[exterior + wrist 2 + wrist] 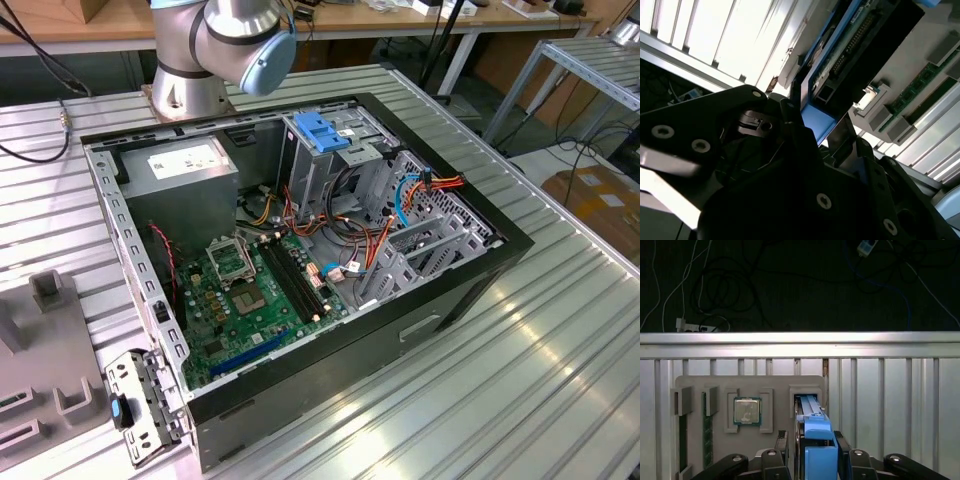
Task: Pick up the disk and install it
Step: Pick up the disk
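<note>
Claw (811,440) straddles the disk (818,460) by its blue rail, still seated in the grey tray's (715,385) slot near the worktop's (890,405) edge. Best drawn out straight, without twisting.

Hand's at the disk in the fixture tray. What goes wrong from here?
1. The hand straddles the disk by its blue plastic carrier, with the disk on edge in a narrow slot of the fixture tray; a tilted pull may jam or slip it.
2. The CPU sits in the next pocket; sideways drift could hit it.
3. Loose orange cables crowd the drive cage in the PC case; they might snag the disk.
</note>
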Controlling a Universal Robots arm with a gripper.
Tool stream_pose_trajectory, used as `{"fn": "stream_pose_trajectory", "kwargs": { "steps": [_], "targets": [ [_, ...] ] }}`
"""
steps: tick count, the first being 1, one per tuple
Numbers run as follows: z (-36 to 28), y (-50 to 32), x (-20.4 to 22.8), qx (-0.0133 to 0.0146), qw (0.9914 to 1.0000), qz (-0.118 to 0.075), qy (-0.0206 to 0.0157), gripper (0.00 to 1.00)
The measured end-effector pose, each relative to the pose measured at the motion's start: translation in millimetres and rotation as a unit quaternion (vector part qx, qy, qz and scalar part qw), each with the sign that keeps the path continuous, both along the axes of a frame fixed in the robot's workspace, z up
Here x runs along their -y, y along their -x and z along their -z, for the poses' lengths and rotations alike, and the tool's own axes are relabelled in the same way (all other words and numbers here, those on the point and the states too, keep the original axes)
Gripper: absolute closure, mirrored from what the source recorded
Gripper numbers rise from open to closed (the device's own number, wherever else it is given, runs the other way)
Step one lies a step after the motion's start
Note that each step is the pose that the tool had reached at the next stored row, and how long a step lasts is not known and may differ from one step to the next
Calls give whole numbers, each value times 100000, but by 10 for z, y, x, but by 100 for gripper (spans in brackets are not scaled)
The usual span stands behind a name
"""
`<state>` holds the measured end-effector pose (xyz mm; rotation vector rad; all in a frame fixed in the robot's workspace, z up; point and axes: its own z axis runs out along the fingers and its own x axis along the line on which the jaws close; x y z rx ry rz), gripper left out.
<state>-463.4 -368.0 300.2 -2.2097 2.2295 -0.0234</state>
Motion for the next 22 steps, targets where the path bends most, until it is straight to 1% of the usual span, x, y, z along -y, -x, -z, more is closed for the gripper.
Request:
{"fn": "stream_pose_trajectory", "kwargs": {
  "steps": [7,12,13,14,15,17,18,22],
  "targets": [
    [22,-2,0,-3,100000,21,-2,52],
    [25,-2,-1,-10,100000,21,-168,52],
    [22,-2,-1,-5,100000,22,-175,52],
    [-2,-2,-1,-13,100000,21,-184,52],
    [-11,-2,-1,-12,100000,28,-189,52],
    [9,-5,-1,-29,99990,1405,-182,52],
    [10,-5,-1,-20,99990,1414,-185,60],
    [10,-5,-1,-23,99990,1427,-185,60]
  ]
}}
